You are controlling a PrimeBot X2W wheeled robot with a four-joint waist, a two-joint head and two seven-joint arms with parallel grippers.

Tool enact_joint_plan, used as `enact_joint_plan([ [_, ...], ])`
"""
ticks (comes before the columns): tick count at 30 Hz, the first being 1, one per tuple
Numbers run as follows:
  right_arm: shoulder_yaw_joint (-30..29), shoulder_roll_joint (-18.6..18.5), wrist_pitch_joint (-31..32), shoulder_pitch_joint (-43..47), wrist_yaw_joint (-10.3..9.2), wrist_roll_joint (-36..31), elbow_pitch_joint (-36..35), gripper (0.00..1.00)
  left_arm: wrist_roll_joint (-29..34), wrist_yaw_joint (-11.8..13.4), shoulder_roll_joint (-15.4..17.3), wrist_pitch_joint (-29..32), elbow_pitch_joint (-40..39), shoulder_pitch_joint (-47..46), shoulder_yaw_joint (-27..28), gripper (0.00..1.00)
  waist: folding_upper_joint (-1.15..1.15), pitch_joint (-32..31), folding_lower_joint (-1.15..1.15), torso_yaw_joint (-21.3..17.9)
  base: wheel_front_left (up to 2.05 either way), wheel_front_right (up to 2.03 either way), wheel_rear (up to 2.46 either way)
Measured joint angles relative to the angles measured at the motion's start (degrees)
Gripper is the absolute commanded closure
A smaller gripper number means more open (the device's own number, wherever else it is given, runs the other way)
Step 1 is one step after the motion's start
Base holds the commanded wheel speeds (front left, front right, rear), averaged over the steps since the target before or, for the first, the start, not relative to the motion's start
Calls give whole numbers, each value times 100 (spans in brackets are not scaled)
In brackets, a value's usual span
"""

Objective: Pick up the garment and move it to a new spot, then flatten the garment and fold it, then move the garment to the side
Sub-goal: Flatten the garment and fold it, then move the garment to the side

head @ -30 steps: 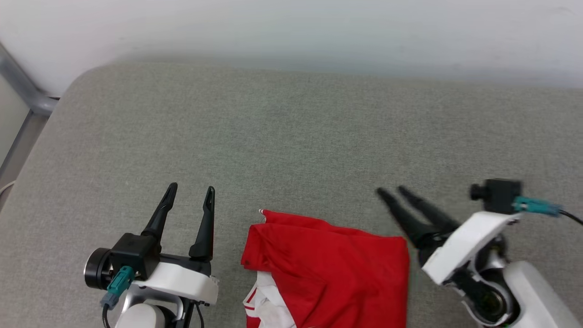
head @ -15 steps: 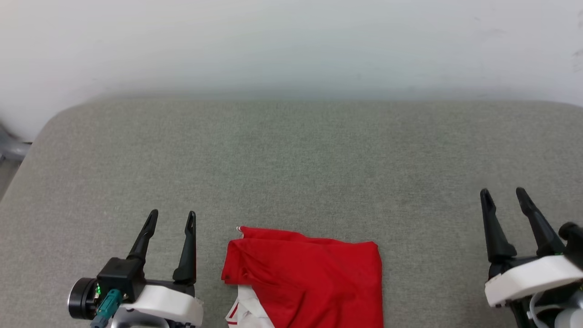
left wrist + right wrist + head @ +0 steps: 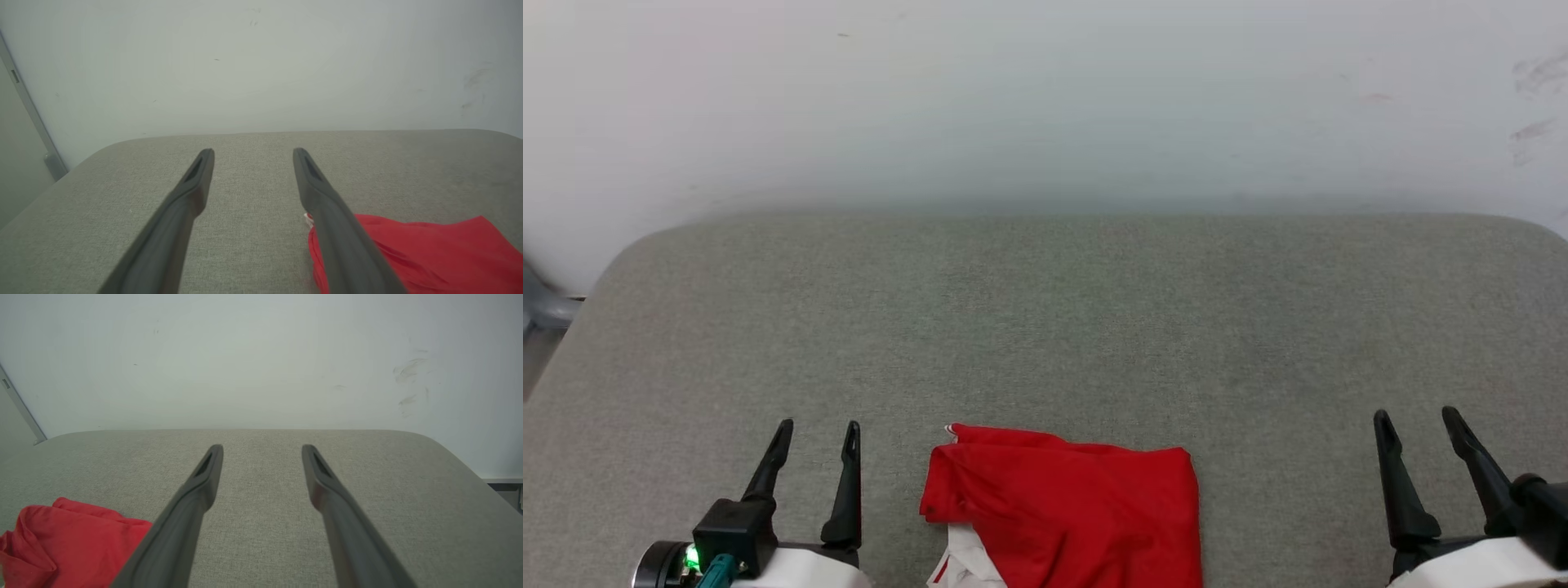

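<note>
Red garment (image 3: 1070,506), folded: just right of left claw (image 3: 818,425), well left of right claw (image 3: 1414,413); both claws wide open, empty.

1 garment (image 3: 1066,506): thin red cloth, smooth with a faint sheen, softly creased, with a white cloth panel at its near edge. 1 padded surface (image 3: 1045,327): grey-green woven fabric, matt, fine rough grain; wall (image 3: 1045,106): white, matt, smooth, lightly scuffed. On the left gripper (image 3: 818,426) and right gripper (image 3: 1414,413): 2 fingers each, dark, matt, plastic-looking, set on smooth white shells (image 3: 1462,567) with slight gloss.
</note>
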Motion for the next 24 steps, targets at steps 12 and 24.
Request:
enact_joint_plan([
  [12, -137, 43, 328, 94, 0, 146, -171, 0, -77, -47, -38, 0, 71, -51, 52, 0, 0, 15, 0, 48, 0, 0, 0],
  [24, -226, -272, 2698, 2, 0, 1930, 814, 0, -134, -112, -125, 0, -177, -581, 66, 0, 0, 571, 1, 253, 0, 0, 0],
])
